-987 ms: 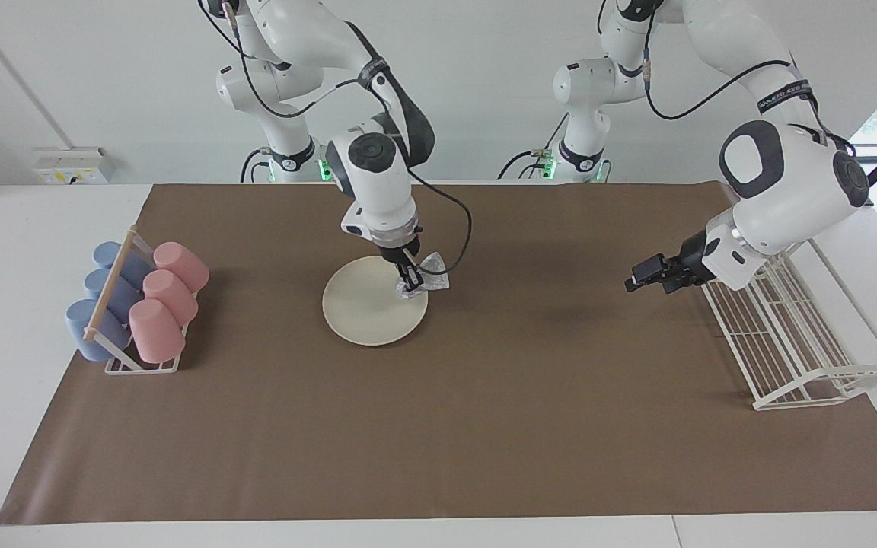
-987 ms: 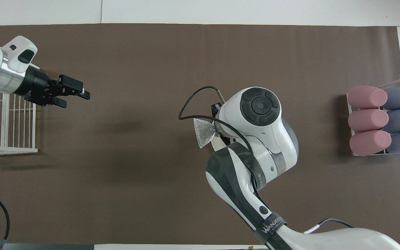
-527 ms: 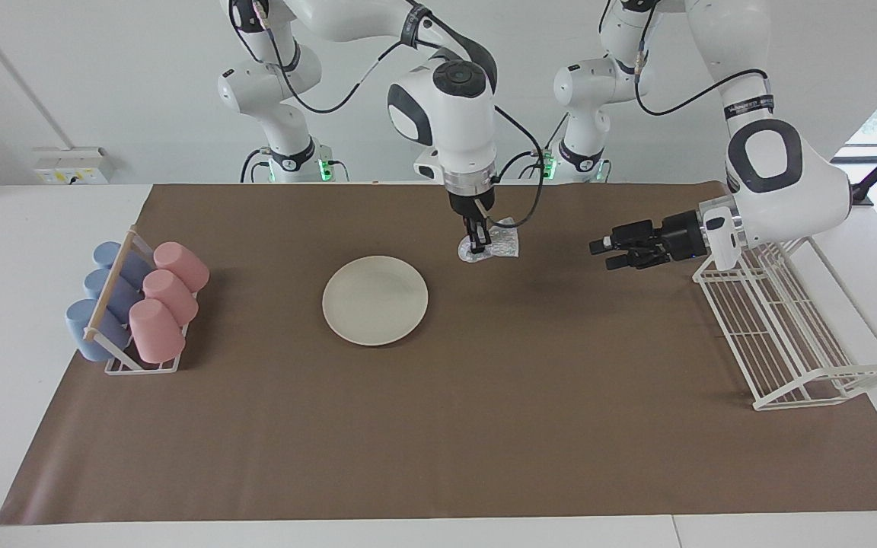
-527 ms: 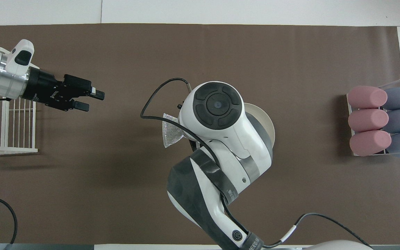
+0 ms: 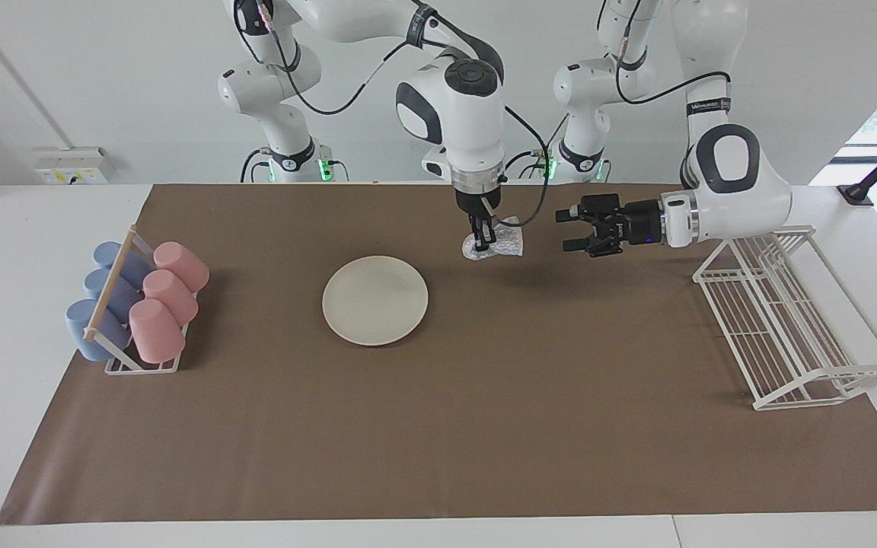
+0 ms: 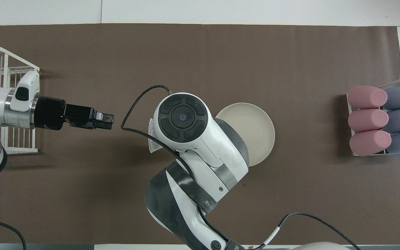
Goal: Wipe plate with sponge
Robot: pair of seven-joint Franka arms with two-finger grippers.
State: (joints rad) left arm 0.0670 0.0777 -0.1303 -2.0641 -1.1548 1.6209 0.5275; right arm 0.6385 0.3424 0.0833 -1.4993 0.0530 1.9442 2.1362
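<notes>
Pinching the sponge (image 5: 493,245) off the plate (image 5: 374,300), right gripper (image 5: 483,239) (left gripper (image 5: 569,231) agape).

plate (image 5: 374,300): round, cream-white, plain rim, lay flat on the brown mat, bare | sponge (image 5: 501,243): small silvery speckled pad, crumpled, off the plate, nearer the robots, toward the left arm's end
</notes>
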